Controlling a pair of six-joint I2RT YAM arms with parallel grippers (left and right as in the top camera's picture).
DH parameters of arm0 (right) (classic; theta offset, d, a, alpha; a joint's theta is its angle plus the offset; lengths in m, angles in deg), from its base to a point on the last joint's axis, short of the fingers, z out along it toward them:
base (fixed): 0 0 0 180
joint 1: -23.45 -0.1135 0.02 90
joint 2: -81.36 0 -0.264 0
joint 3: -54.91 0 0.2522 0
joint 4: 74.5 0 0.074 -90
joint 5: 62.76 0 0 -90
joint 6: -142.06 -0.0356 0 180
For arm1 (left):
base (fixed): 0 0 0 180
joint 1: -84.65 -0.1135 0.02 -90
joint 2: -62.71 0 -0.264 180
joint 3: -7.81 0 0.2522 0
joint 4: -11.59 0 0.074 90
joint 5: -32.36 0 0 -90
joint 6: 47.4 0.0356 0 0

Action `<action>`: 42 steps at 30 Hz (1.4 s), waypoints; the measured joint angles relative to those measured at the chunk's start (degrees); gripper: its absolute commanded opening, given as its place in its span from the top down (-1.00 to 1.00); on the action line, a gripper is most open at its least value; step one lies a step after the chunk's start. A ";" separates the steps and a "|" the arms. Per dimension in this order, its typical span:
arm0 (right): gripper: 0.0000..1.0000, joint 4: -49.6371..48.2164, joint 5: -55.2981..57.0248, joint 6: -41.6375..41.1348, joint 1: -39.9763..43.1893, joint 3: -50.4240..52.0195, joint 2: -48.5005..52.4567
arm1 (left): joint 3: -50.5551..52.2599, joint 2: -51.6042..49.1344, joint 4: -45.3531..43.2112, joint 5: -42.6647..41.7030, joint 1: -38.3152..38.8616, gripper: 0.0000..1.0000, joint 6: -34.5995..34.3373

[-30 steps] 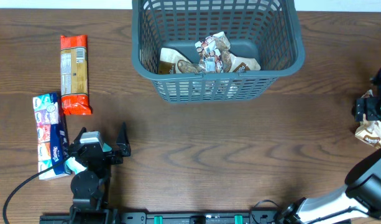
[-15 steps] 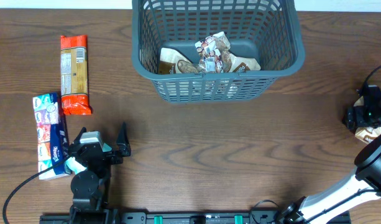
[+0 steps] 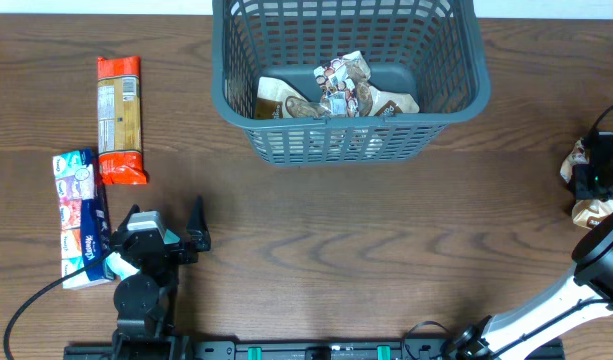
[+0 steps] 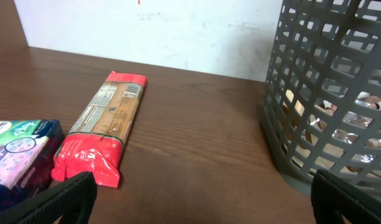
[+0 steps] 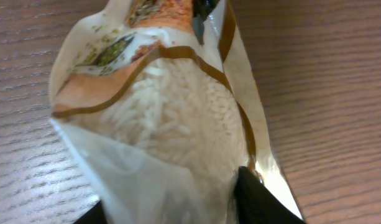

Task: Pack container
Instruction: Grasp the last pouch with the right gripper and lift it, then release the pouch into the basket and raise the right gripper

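Right gripper (image 3: 596, 178) clamped on the pouch (image 5: 171, 106) at the far right edge, left gripper (image 3: 156, 228) gaping and empty: best lift high, clear the rim of the basket (image 3: 336, 140) at top centre, then drop.

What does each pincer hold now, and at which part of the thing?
The left pincer is open and holds nothing. The right pincer grips the rice pouch around its middle.
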 measured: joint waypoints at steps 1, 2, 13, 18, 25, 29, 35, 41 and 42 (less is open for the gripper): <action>0.67 -0.04 0.02 -0.13 0.00 0.00 0.00 | 0.00 0.00 0.00 0.00 0.00 -0.97 0.00; 0.86 -0.11 0.02 -0.31 -0.02 0.00 0.00 | 0.00 0.00 0.00 0.00 0.00 -0.97 -0.02; 0.99 -0.17 -0.26 -6.73 -0.70 -0.28 -0.04 | 0.00 0.00 0.00 -0.02 0.00 -0.97 -0.15; 0.98 0.74 -0.96 -11.19 -4.81 -0.48 -0.57 | 0.00 0.00 -0.02 0.00 0.00 -0.97 -0.15; 0.98 4.61 -4.76 -14.99 -13.97 -7.13 -5.57 | 0.00 0.00 -0.02 0.00 0.00 -0.97 -0.15; 0.98 4.33 -5.44 -15.54 -18.64 -15.96 -12.68 | 0.00 0.00 -0.02 -0.02 0.00 -0.97 -0.15; 0.98 7.69 -10.14 -10.47 -28.26 -27.93 -23.56 | 0.00 0.00 -0.02 -0.02 0.00 -0.97 -0.15; 0.98 17.07 -19.87 3.17 -41.09 -30.21 -24.81 | 0.00 0.00 0.00 -0.02 0.00 -0.97 -0.15; 0.98 18.38 -20.63 5.60 -43.04 -30.08 -24.20 | 0.00 0.00 0.00 0.00 0.00 -0.97 -0.15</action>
